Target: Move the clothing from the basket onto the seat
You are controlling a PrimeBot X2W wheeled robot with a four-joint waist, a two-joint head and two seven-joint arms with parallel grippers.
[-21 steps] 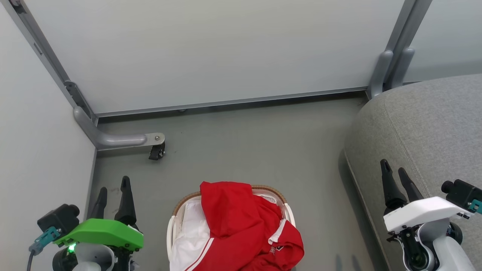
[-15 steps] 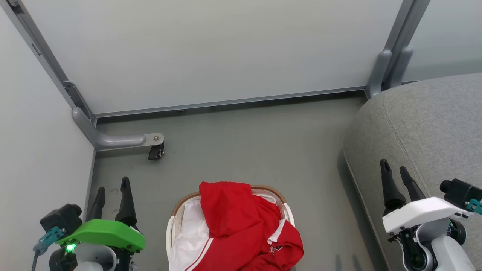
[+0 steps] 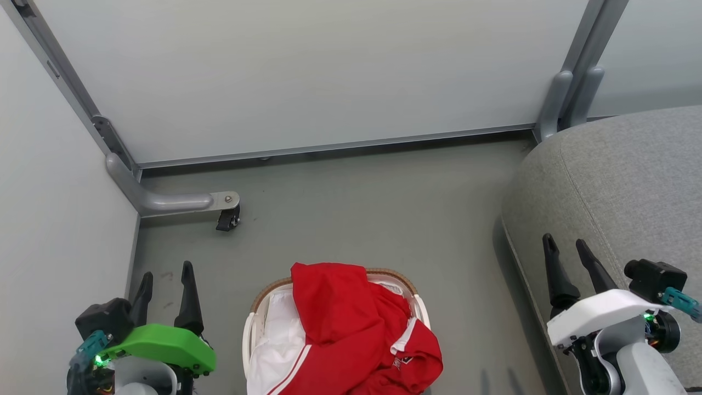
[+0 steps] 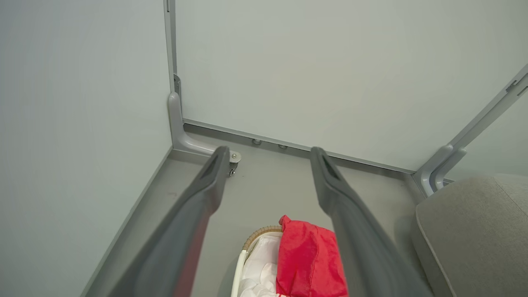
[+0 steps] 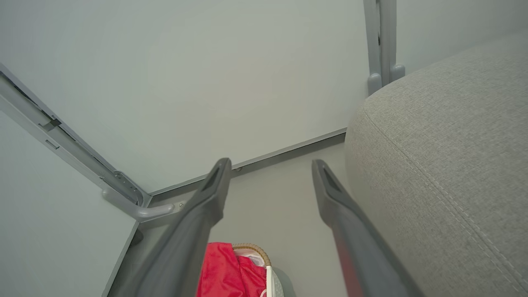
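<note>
Lying between left and right jaws: clothing (image 3: 341, 321)

Left claw (image 3: 167, 270): fingers spread apart, holding nothing.
Right claw (image 3: 563, 240): fingers spread apart, holding nothing.

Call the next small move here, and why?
Probably swing the right gripper leftward and down over the clothing: both it and the left gripper are open and empty, the clothing lies heaped in the basket, and the seat is on the right arm's side.
</note>
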